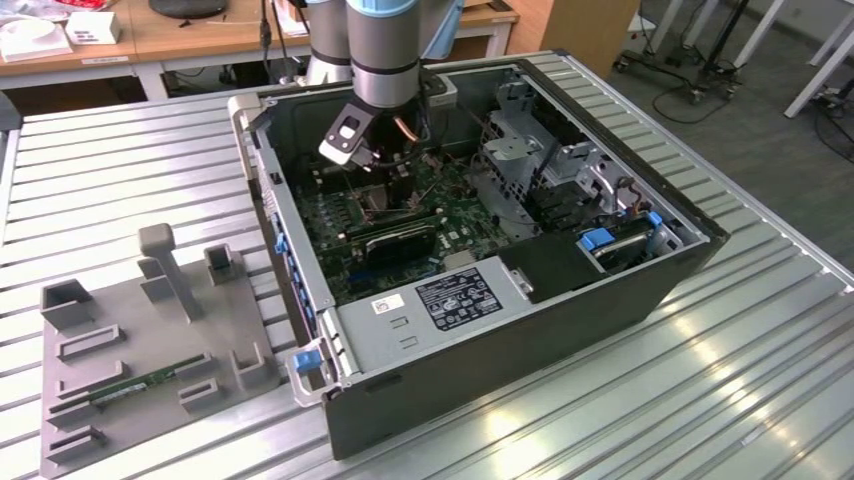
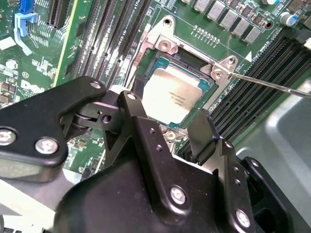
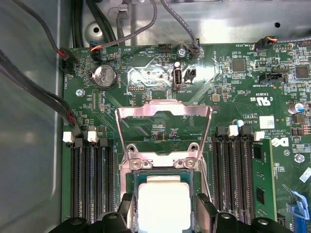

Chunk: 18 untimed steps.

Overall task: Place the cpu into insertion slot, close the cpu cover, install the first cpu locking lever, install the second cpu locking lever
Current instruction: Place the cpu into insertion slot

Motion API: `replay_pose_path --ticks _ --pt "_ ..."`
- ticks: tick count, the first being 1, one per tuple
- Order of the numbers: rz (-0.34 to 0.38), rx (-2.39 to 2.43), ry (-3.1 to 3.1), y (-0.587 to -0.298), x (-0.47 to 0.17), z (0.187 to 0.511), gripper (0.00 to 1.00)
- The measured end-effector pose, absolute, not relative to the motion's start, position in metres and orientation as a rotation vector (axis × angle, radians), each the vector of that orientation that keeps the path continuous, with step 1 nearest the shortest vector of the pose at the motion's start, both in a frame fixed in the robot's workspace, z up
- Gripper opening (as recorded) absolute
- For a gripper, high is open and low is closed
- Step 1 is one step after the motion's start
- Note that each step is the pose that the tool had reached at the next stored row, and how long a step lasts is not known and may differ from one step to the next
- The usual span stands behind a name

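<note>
Outward from pincer [image 3: 164, 212]: ribbed table [image 1: 120, 160], desks [image 1: 200, 38].

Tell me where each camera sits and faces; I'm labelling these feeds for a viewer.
Exterior view: off the arm, high, looking down on the open computer case on the slatted table; the arm reaches in.
First wrist view: on the arm, facing the motherboard squarely; tool body at one edge.
Second wrist view: on the arm, looking obliquely past the tool body at the motherboard.
Both wrist views share the cpu at the insertion slot.
</note>
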<state>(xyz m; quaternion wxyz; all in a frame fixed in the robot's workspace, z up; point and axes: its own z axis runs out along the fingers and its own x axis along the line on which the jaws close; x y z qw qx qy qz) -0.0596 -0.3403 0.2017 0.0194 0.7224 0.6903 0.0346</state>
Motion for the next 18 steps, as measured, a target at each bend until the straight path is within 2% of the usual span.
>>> replay_pose_path --ticks 5,6,7,9,10,14,16,18 --pt "0.107 2.242 2.142 -0.3403 -0.0596 0.2020 0.61" --pt "0.107 2.242 2.142 -0.3403 -0.0596 0.2021 0.55" --pt "0.107 2.242 2.142 -0.3403 -0.0596 0.2022 0.55" --pt "0.107 2.242 2.142 -0.3403 -0.0596 0.2023 0.43" --pt "0.107 2.242 2.142 -0.3403 -0.0596 0.2024 0.43" --pt "0.107 2.242 2.142 -0.3403 -0.0596 0.2026 0.19" --pt "0.107 2.242 2.142 -0.3403 -0.0596 0.2028 0.19" --pt "0.107 2.242 2.142 -0.3403 -0.0596 0.2029 0.11"
